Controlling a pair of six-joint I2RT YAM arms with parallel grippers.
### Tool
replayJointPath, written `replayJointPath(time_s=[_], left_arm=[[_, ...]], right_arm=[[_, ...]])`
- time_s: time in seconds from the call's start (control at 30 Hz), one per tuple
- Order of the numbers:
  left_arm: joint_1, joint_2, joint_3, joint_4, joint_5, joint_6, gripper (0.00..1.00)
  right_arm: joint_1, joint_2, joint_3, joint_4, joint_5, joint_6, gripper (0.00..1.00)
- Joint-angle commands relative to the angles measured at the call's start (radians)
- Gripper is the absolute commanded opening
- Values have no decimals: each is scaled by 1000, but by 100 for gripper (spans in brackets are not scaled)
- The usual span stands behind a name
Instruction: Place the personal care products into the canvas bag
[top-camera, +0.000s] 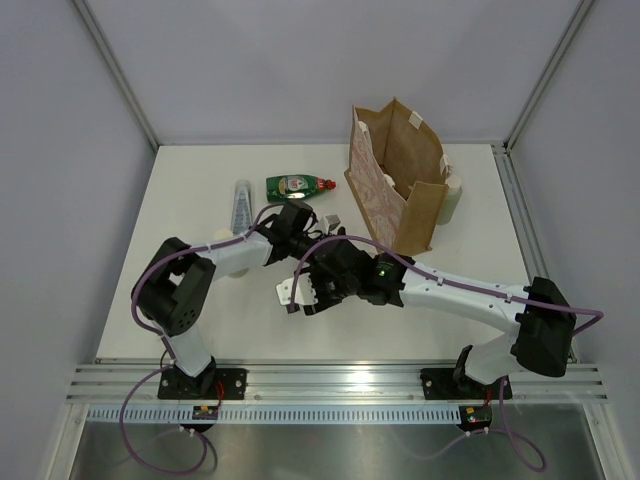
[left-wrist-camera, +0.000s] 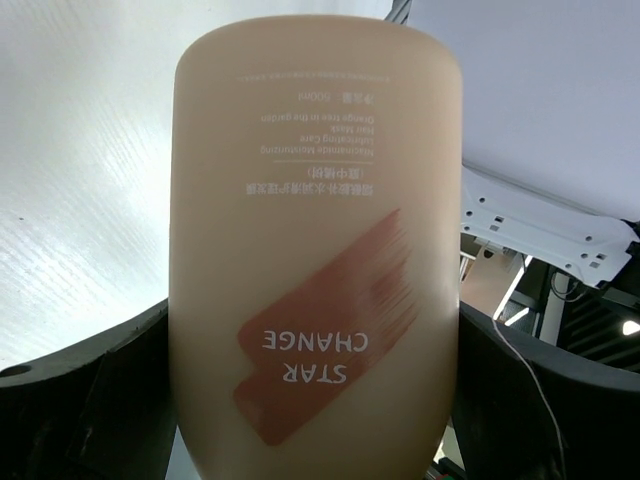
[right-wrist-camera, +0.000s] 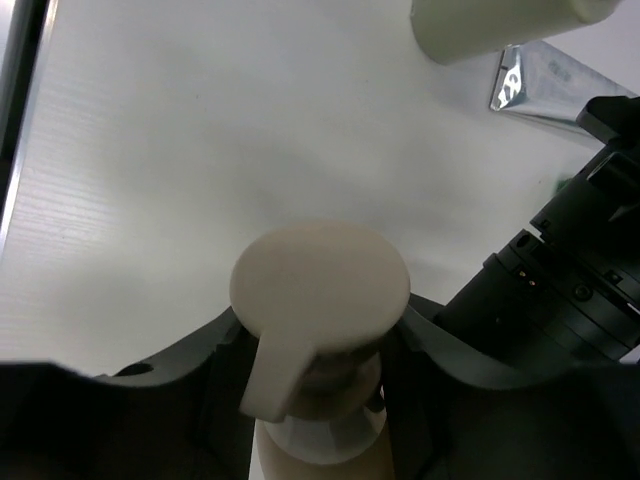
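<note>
Left gripper (left-wrist-camera: 315, 400): mine, clamped round the body of the beige pump bottle with reddish label (left-wrist-camera: 315, 250), mid-table.
Right gripper (right-wrist-camera: 320, 395): mine, closed at that bottle's neck, under the pump head (right-wrist-camera: 320, 285).
Tan canvas bag (top-camera: 385, 165): upright, far right, well apart.
Green red-capped bottle (top-camera: 298, 185): lying near the silvery tube (top-camera: 243, 205).

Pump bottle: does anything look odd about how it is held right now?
Yes. Both pincers are on the one pump bottle. The left pincer clamps its wide body, and the right pincer closes around the neck just under the pump head. One item held by two arms is unusual. Nothing looks spilled or damaged.
</note>
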Motion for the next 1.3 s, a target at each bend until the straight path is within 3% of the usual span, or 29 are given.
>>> replayJointPath(time_s=[0.0,0.03,0.17,0.33,0.67,0.77,0.93,1.27], left_arm=[[19,-129,10,73,186,-31,7],[22,-131,1,72,185,-29,9],[37,-131,-7,49,183,-11,18],[46,-120,-1,27,169,-8,46],[62,-108,28,-37,131,43,75],[62,-94,14,-57,120,61,90],[62,-70,17,-163,94,131,98],[62,-25,79,-345,-30,227,99]], right_arm=[[-21,-8,-62,-114,120,66,45],[-21,-14,-68,-113,123,66,38],[-32,-28,-79,-102,111,72,32],[-41,-39,-99,-82,71,93,30],[-109,-74,-123,-41,-43,165,24],[-124,-82,-148,-1,-48,173,22],[-136,-82,-186,42,-61,176,21],[-144,-108,-212,81,-74,182,19]])
